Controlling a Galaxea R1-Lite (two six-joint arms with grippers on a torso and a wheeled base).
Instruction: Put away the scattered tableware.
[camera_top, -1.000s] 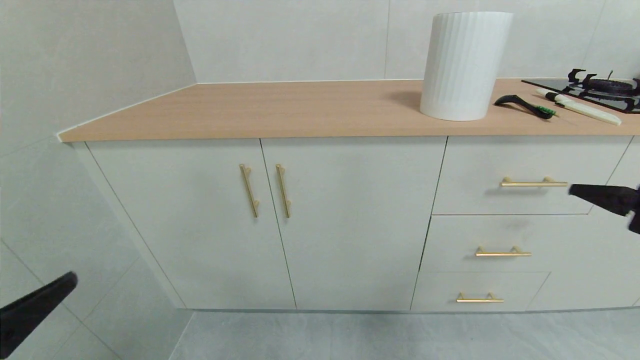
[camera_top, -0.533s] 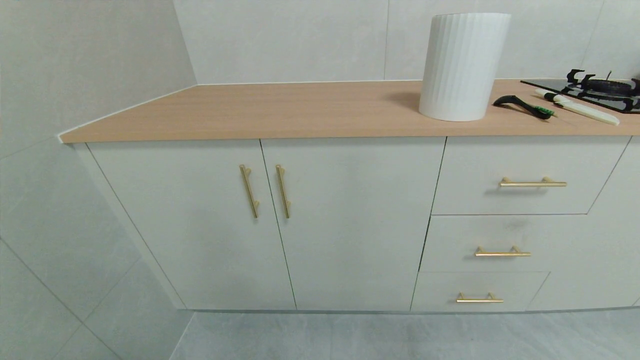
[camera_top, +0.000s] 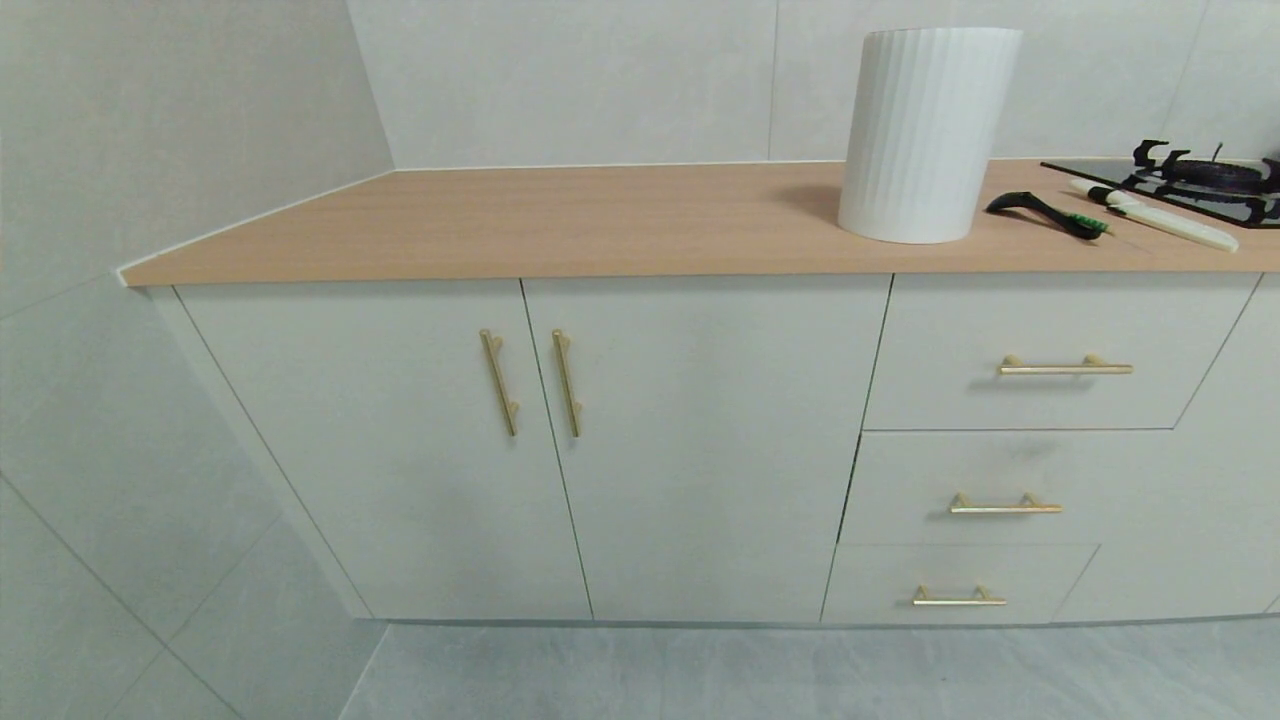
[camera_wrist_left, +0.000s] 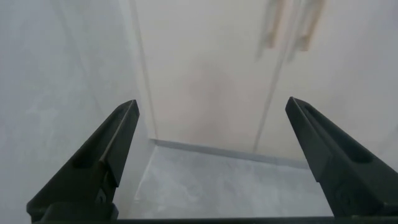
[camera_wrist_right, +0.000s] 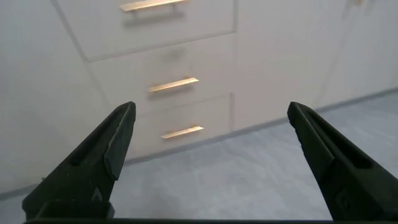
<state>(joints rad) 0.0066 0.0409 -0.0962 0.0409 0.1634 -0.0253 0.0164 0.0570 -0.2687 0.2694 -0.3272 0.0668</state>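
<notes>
Arms drawn back, both jaws wide apart, white knife (camera_top: 1170, 221) flat on counter (camera_top: 600, 220), long axis slanting right.

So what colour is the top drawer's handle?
The handle is gold; the head view shows it best.

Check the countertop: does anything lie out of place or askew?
Yes. Two utensils lie loose and slanted on the countertop, right of the white ribbed container and by the hob: a black utensil with a green part, and a long cream utensil.
</notes>
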